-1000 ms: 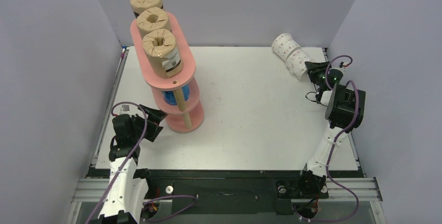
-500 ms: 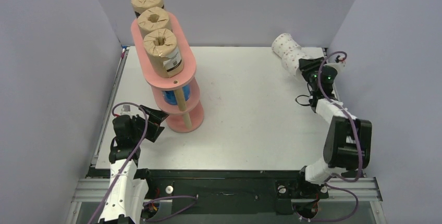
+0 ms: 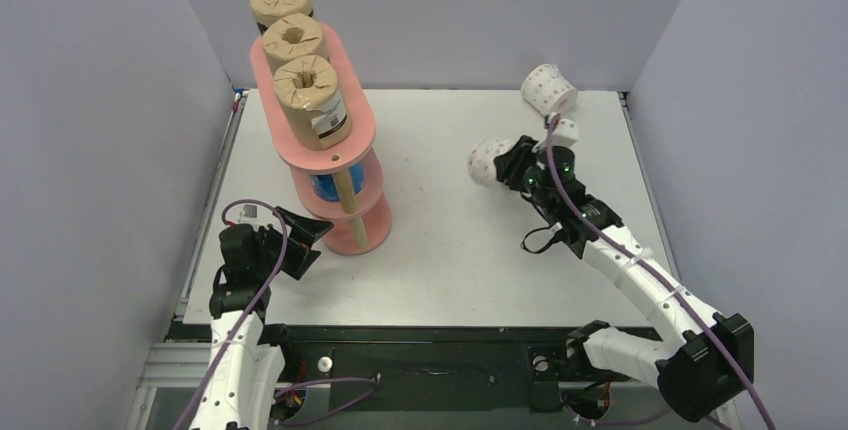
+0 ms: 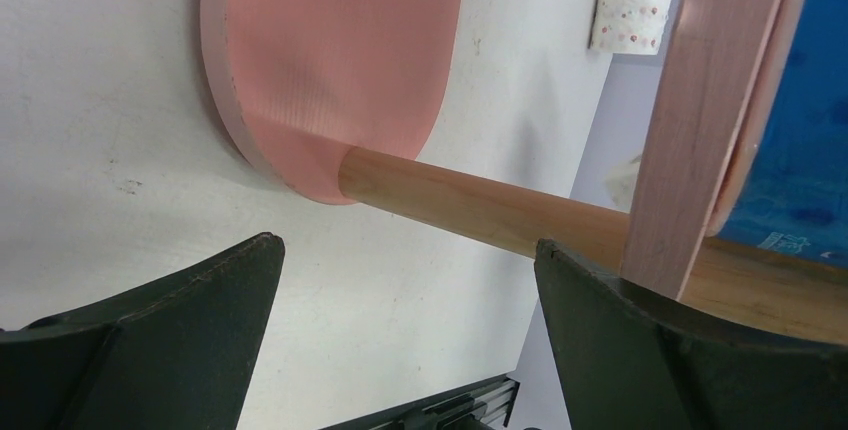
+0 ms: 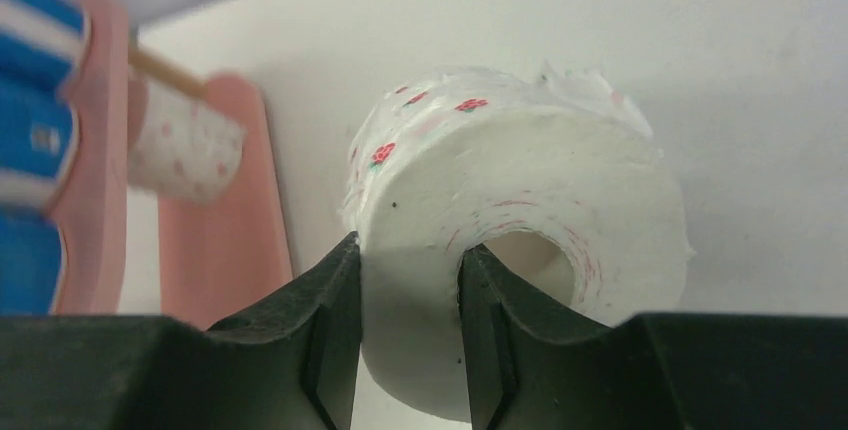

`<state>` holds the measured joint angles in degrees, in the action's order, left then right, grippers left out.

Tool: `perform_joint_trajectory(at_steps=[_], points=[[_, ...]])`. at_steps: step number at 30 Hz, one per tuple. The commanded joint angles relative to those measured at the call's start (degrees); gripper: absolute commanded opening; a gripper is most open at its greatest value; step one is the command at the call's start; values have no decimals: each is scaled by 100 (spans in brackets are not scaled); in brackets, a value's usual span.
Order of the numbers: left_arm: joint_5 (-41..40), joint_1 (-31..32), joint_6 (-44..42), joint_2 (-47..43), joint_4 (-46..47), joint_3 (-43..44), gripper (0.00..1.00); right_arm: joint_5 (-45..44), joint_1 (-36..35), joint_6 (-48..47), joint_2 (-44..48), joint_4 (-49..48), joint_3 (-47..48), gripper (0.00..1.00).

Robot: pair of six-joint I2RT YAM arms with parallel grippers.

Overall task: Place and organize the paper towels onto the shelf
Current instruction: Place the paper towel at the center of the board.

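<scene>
Currently a white pink-dotted roll (image 3: pixel 487 160) is pinched by its wall between the right fingers (image 5: pixel 325 350), one apparently set inside the core, and is held above the bench (image 3: pixel 450 250), well apart from the shelf (image 3: pixel 362 125). Brown rolls (image 3: pixel 312 100) are stood on the top tier and blue ones (image 3: pixel 325 188) below, so the bottom tier is judged its place. The left fingers (image 4: pixel 170 340) are spread wide, empty, beside the shelf's base.

Was a robotics lab test cell: bare white table (image 3: pixel 470 270) w/ plain grey walls (image 3: pixel 90 100) on 3 sides, my arms (image 3: pixel 640 275) bolted to a dark mounting rail (image 3: pixel 440 348), purple cables (image 3: pixel 553 165) loose.
</scene>
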<state>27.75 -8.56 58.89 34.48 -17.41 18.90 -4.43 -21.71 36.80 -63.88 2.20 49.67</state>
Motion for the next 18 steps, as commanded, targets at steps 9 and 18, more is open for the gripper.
perform_joint_trajectory(at_steps=[9,18], points=[[-46,13,-20,-546,-156,2,96,-1742,-3540,-1661,-737,3320,1833,25],[-274,12,-137,-502,-307,-5,96,-1709,-3908,-1915,-1697,3220,1682,25]])
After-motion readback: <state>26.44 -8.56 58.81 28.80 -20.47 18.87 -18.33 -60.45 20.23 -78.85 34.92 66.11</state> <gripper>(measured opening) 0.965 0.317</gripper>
